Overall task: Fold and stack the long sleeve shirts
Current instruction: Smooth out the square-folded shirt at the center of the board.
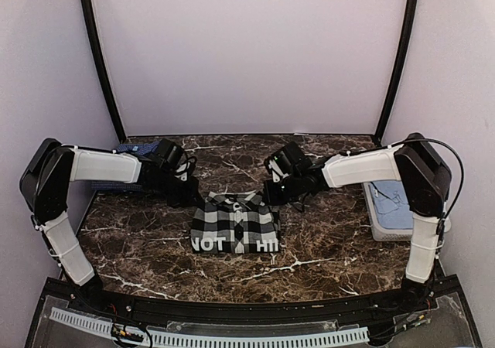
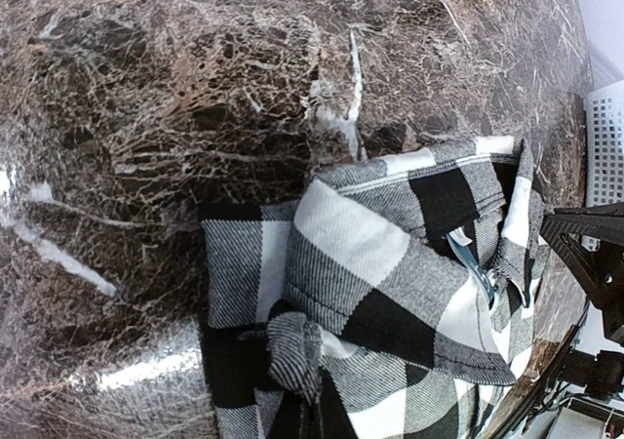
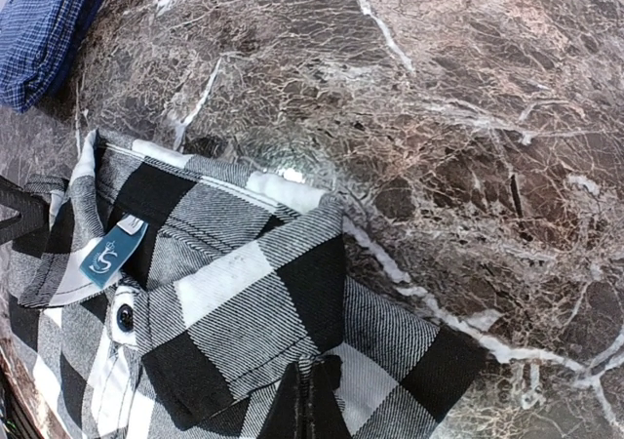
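Observation:
The black-and-white checked shirt (image 1: pixel 234 223) lies folded on the middle of the marble table, collar toward the back. My left gripper (image 1: pixel 190 190) is at its back left corner. In the left wrist view the left gripper (image 2: pixel 310 405) is shut on a bunched pinch of the checked shirt (image 2: pixel 390 263). My right gripper (image 1: pixel 273 191) is at the back right corner. In the right wrist view the right gripper (image 3: pixel 314 405) is shut on the checked shirt (image 3: pixel 244 293) near the collar. The dark blue shirt (image 1: pixel 136 148) lies folded at the back left, partly hidden behind my left arm; it also shows in the right wrist view (image 3: pixel 44 24).
A white slotted basket (image 1: pixel 377 223) stands at the right table edge with light blue cloth (image 1: pixel 390 197) in it; its wall shows in the left wrist view (image 2: pixel 606 127). Curtain walls close the back and sides. The brown marble table (image 1: pixel 139 240) surrounds the shirt.

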`<state>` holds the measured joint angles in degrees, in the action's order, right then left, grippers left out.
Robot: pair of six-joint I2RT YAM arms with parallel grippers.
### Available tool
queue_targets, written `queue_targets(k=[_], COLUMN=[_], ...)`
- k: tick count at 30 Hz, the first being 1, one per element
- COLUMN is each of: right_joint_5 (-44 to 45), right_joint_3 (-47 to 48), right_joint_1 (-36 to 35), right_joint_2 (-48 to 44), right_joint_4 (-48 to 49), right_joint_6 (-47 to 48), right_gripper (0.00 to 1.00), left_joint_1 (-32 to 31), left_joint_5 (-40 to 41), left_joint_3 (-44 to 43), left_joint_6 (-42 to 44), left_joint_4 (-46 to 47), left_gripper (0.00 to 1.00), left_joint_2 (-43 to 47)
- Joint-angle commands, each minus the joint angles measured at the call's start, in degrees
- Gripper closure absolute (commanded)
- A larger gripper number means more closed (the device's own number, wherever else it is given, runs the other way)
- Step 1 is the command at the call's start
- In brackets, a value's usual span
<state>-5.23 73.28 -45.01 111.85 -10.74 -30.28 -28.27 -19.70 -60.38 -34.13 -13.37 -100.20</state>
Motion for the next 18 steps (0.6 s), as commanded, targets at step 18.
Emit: queue_targets(k=[18], right_joint_5=[2.6], right_joint_3=[-3.7], right_joint_1=[-1.8], right_joint_2=[-9.1], right_joint_4=[-0.3], right_joint_6=[-0.4], right_gripper=[1.0], left_joint_1=[0.0], left_joint_5=[-3.7], left_joint_3=[-2.0], left_joint_6=[3.4], left_joint_4=[2.1], left_gripper=[1.0], left_joint_2=[3.9])
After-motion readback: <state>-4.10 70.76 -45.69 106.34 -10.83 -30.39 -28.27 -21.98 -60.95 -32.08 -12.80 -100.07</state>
